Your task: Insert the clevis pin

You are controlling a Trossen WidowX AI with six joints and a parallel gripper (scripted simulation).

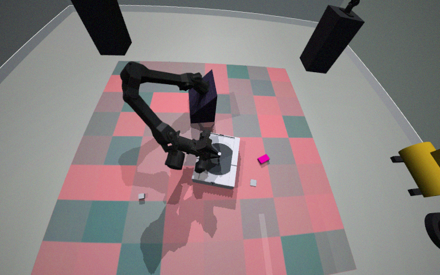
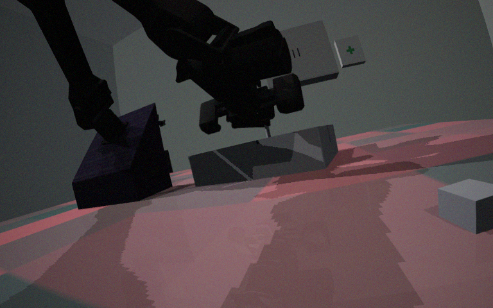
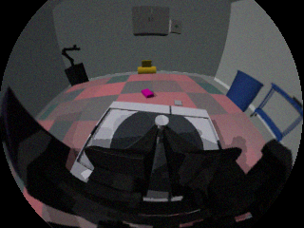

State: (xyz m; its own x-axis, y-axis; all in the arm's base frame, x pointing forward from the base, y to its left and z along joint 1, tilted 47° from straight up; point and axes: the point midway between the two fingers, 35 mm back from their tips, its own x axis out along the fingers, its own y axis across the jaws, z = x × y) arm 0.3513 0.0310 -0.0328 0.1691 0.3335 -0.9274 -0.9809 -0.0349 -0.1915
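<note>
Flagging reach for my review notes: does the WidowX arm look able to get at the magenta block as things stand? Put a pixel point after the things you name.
Probably not right now: the pincer (image 1: 216,154) (image 3: 160,128) is shut on the pin (image 1: 219,153) (image 3: 161,121). Otherwise, nothing visibly walls off the magenta block (image 1: 263,158) (image 3: 147,93) beyond the tray (image 1: 236,152) (image 3: 209,114).
</note>
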